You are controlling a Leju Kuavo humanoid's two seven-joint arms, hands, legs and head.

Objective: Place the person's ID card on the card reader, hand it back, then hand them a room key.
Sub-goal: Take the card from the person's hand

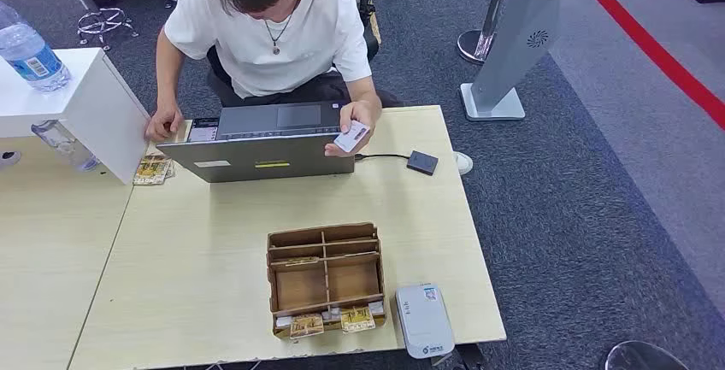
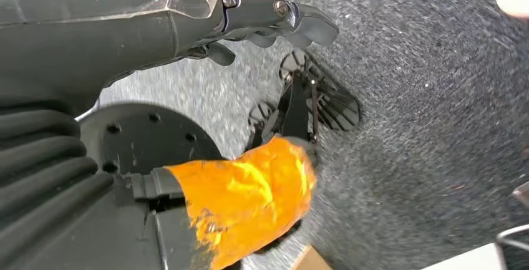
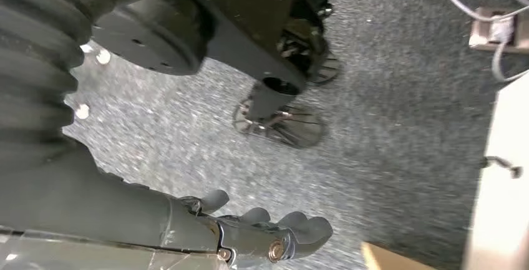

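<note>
left hand [image 2: 274,17] and right hand [image 3: 268,236] curled, holding nothing, above grey carpet [image 3: 399,95]; pale wood table [image 1: 214,242].

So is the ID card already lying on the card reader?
No: in the head view the person's hand holds the ID card above the laptop, apart from the card reader at the table's near edge.
</note>
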